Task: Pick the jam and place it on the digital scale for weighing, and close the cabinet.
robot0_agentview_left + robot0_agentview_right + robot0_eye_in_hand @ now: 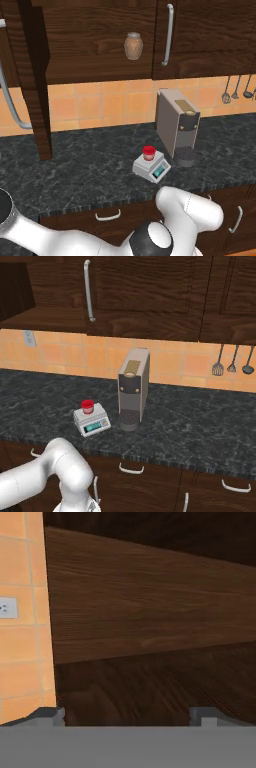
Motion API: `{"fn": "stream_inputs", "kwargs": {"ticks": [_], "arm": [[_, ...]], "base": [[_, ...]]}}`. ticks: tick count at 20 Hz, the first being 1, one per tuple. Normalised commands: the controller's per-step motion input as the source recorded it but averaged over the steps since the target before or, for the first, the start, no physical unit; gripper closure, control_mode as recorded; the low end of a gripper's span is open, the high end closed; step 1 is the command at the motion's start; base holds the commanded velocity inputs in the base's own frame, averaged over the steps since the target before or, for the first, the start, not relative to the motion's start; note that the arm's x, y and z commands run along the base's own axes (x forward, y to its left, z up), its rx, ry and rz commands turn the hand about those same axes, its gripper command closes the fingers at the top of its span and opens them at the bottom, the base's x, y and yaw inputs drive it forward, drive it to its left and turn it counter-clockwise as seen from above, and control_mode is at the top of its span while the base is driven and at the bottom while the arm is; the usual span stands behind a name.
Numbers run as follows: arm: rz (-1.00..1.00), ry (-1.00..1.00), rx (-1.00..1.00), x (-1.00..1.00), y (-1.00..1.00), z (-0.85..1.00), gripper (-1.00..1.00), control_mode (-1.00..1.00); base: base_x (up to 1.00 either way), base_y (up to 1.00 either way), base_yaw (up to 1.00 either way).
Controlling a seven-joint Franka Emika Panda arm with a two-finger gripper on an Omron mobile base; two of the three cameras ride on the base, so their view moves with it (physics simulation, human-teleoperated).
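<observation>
Jam [149,153] upright, lid up, on scale [144,169]; claw [127,714] spread, empty, facing cabinet [150,612].

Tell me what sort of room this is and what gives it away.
A kitchen, rendered rather than real. A dark stone counter under brown wall cabinets, a coffee machine beside a small digital scale, and cooking utensils hanging on the orange tiled wall.

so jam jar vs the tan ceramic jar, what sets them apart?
The jam is tiny and squat with a red lid; the ceramic jar is taller, tan-brown all over. The jam sits on the digital scale on the counter; the ceramic jar stands up in the cabinet. Both are upright.
</observation>
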Motion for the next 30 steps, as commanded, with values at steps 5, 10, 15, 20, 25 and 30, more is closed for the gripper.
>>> {"fn": "stream_inputs", "kwargs": {"ticks": [5, 10, 15, 20, 25, 30], "arm": [[-0.01, 0.00, 0.18, 0.64, -0.93, 0.18, -1.00, -1.00], [-0.02, -0.01, 0.12, 0.59, -0.97, 0.10, -1.00, -1.00], [-0.06, -0.02, 0.18, 0.34, -1.00, 0.61, -1.00, -1.00], [0.00, 0.00, 0.22, 0.41, -1.00, 0.56, -1.00, -1.00], [0.03, 0.00, 0.24, 0.83, -1.00, 0.32, -1.00, -1.00], [0.11, 0.00, 0.25, 0.87, -0.99, 0.41, -1.00, -1.00]], "base": [[0.00, 0.00, 0.00], [0.00, 0.00, 0.00], [0.00, 0.00, 0.00], [0.00, 0.00, 0.00], [0.00, 0.00, 0.00], [0.00, 0.00, 0.00]]}}
